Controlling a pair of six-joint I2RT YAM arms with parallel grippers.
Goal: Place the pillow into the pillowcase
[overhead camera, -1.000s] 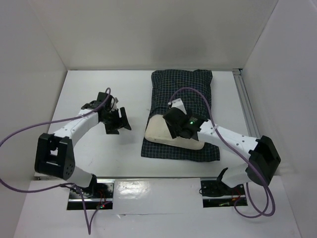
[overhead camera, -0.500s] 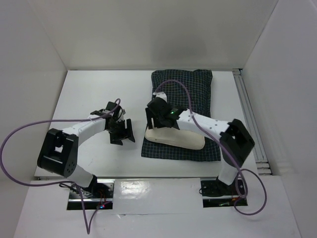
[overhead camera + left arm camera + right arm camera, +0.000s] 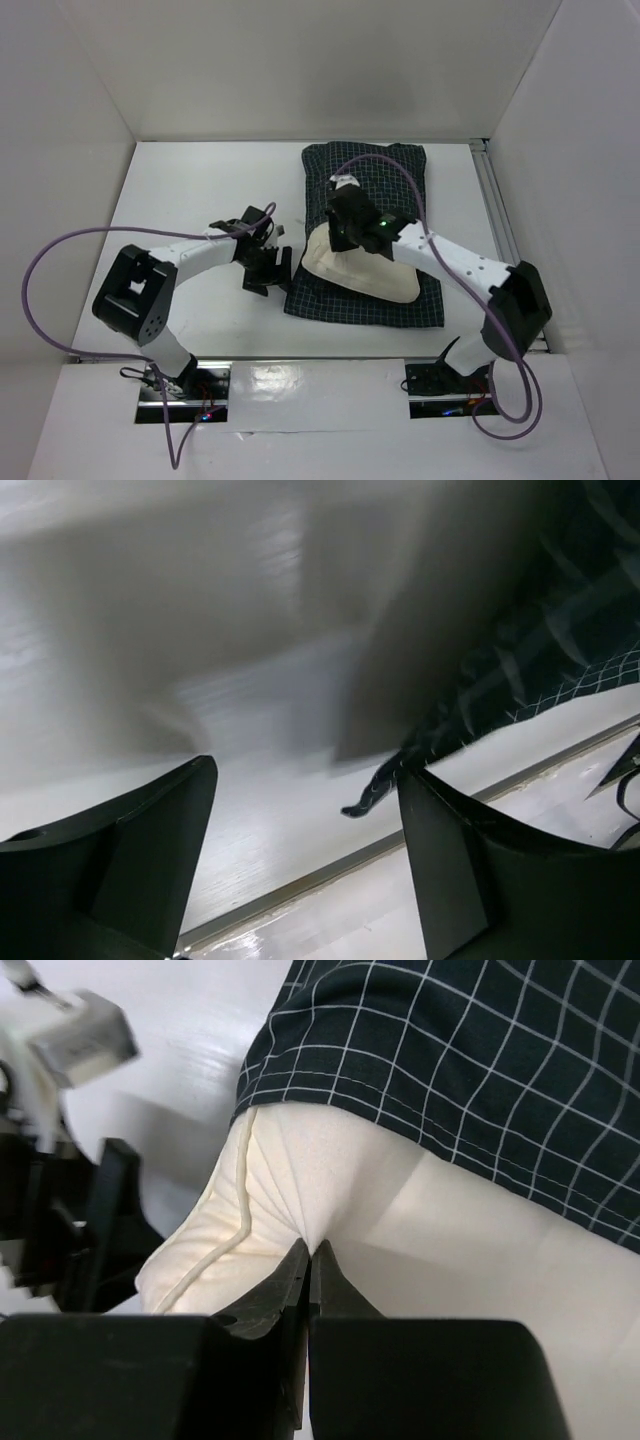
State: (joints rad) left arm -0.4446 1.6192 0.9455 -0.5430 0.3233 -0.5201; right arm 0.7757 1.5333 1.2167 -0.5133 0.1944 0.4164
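Spanning the scene is a flat white table [image 3: 190, 190], on whose left part the black two-finger left gripper [image 3: 270, 272] sits low, just beside the near left corner of the dark navy fabric pillowcase with a fine white grid check [image 3: 378, 168]. From the left wrist, this gripper [image 3: 305, 780] has its two fingers spread wide with the tip of the pillowcase's corner between them, and more of the pillowcase [image 3: 560, 650] lies just beyond the right finger. Right of centre, the pillowcase lies flat and runs lengthwise away from the arm bases. The cream, soft rectangular pillow [image 3: 365, 278] rests on its near half, with checked fabric showing beyond every side but the left. From the right wrist, the hemmed edge of the pillowcase [image 3: 480, 1060] runs along the far side of the pillow [image 3: 450, 1260]. The black right gripper [image 3: 340, 232] stands over the pillow's far left part; its fingertips [image 3: 310, 1252] are pressed together on a puckered fold of the cream fabric.
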